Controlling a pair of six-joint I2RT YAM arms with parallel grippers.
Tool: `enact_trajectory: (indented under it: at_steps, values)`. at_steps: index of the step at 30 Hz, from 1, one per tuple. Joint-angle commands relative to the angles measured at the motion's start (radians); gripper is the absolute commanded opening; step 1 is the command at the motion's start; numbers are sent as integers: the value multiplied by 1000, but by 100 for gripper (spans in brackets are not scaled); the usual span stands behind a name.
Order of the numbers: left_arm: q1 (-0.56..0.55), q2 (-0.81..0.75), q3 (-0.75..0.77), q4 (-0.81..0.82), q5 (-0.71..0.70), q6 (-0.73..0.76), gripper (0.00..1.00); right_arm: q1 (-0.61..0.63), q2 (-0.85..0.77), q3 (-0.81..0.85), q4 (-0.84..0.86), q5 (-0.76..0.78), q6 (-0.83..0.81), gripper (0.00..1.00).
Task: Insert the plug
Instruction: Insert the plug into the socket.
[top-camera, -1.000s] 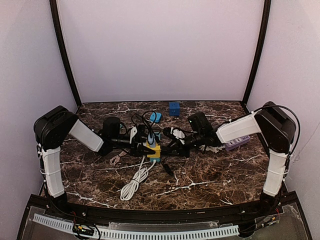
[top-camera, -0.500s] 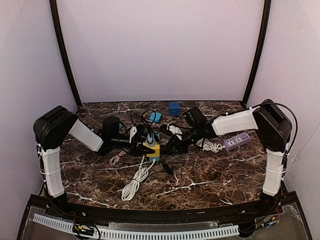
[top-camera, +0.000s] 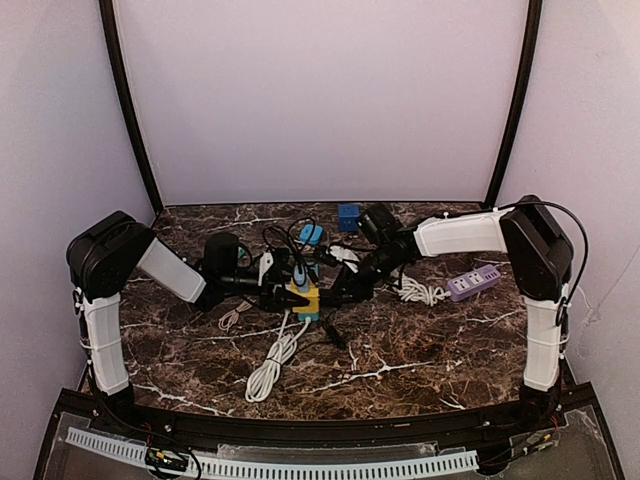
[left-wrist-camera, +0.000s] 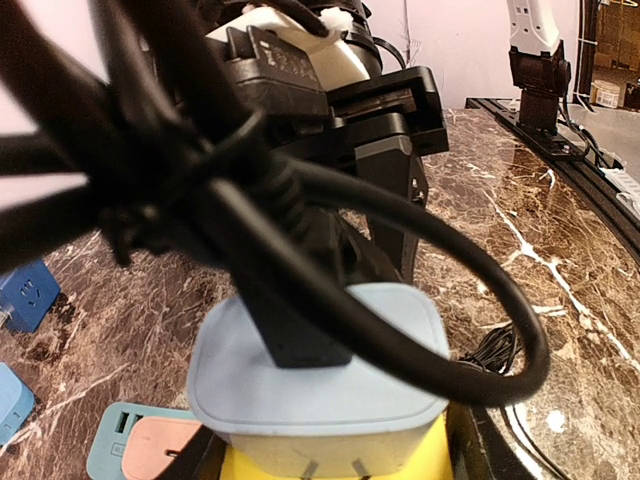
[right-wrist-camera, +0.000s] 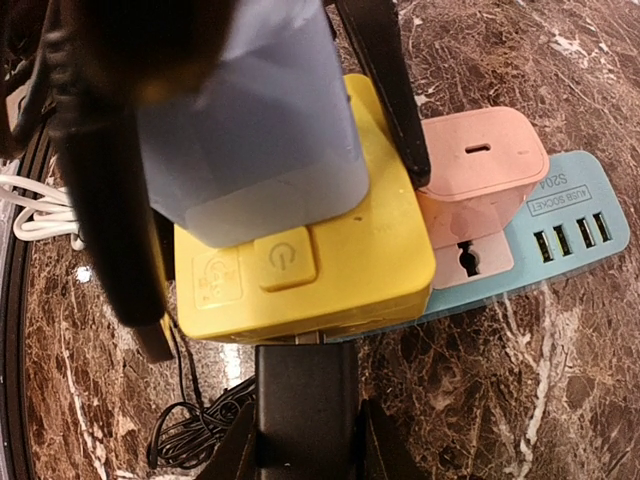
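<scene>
teal strip print: flat teal plastic power strip reads "usb socket", then what looks like "s204", beside its usb ports
yellow button: power symbol on the square yellow plastic socket block
black motor label: boxy black motor housing of the right arm, small print, too blurred to read

Black plug cut by btm edge; cable blurred.

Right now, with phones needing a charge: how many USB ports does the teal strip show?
4 USB ports, in one row at the teal strip's end, beyond the pink adapter. Others may be hidden.
</scene>
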Motion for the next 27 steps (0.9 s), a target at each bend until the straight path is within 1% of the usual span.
enact_trajectory:
  at_steps: [1,5,6,8,10,13,16,22,27]
  values:
    - [-175,38,5,10,97,91,1,144,15,76,677,-202,225,0]
    - [-168,25,-5,8,74,70,1,133,-44,-16,679,-123,174,0]
    - [-164,20,-8,1,70,73,1,123,-65,-43,684,-108,168,2]
    - [-156,10,-18,-15,74,83,1,105,-101,-102,706,-92,167,9]
    - [-151,2,-24,-30,73,91,1,98,-126,-139,711,-64,146,12]
    - [-143,-8,-22,-50,68,82,1,94,-143,-160,655,-20,97,15]
    - [-134,-20,-25,-68,74,85,1,84,-154,-190,641,-25,85,18]
    - [-128,-31,-29,-92,47,86,1,65,-144,-201,606,-47,107,34]
    - [-122,-37,-28,-109,32,82,1,54,-152,-220,592,-31,101,41]
